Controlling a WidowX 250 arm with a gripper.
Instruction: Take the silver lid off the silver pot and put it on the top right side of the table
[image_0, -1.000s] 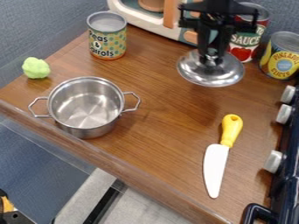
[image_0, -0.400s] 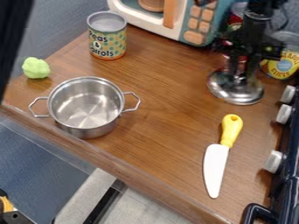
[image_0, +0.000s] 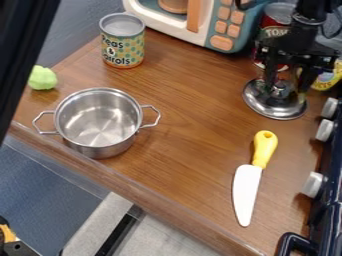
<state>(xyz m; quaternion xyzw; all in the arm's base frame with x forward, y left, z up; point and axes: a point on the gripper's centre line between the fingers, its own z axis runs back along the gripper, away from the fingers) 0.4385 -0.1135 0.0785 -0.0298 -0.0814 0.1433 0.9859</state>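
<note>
One silver lid (image_0: 272, 107), lying on the table (image_0: 177, 115) at upper right. One gripper (image_0: 286, 88), hanging over it, two fingers standing apart about its knob (open, clasping nothing). One silver pot (image_0: 100, 146), uncovered, sitting left, two handles projecting. One yellow-handled knife (image_0: 246, 195), lying nearer. Three cans (image_0: 123, 45), standing behind. One green toy piece (image_0: 43, 78), resting left.

Blue-grey wall (image_0: 75, 32) behind brown wooden table (image_0: 190, 135); pale grey floor (image_0: 163, 237) below.
</note>
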